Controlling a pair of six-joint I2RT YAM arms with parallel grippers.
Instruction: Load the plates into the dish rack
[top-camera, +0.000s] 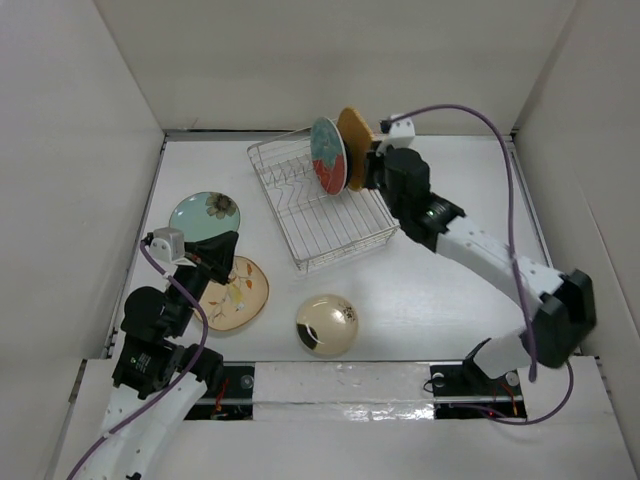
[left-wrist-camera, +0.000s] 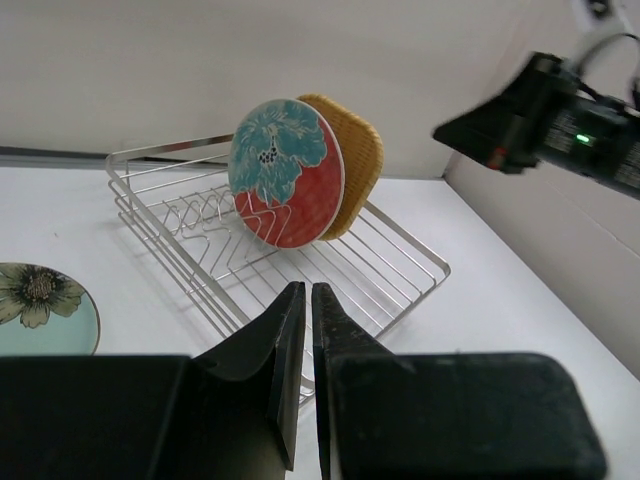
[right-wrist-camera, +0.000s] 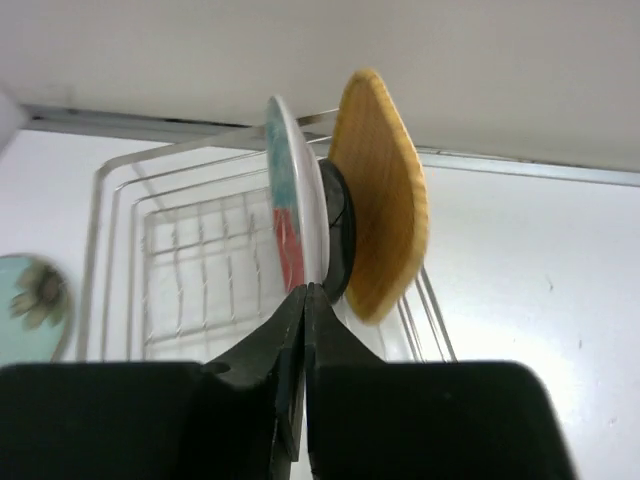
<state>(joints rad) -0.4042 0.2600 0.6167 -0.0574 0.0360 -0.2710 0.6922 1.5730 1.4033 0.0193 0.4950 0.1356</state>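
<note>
The silver wire dish rack (top-camera: 330, 225) stands at the back middle. Three plates stand upright at its far end: the red plate with teal-white pattern (top-camera: 327, 155), the orange rounded-square plate (top-camera: 354, 148), and the small black plate (right-wrist-camera: 340, 235) between them. My right gripper (top-camera: 372, 165) is shut and empty, its tips beside the orange plate's right edge. My left gripper (top-camera: 225, 250) is shut and empty, hovering over the beige floral plate (top-camera: 240, 295). The pale teal flowered plate (top-camera: 205, 213) and the cream plate with dark mark (top-camera: 327, 325) lie flat on the table.
White walls close in the table on the left, back and right. The rack's near rows of prongs (left-wrist-camera: 215, 225) hold nothing. The right arm (left-wrist-camera: 540, 125) reaches in from the right beside the rack.
</note>
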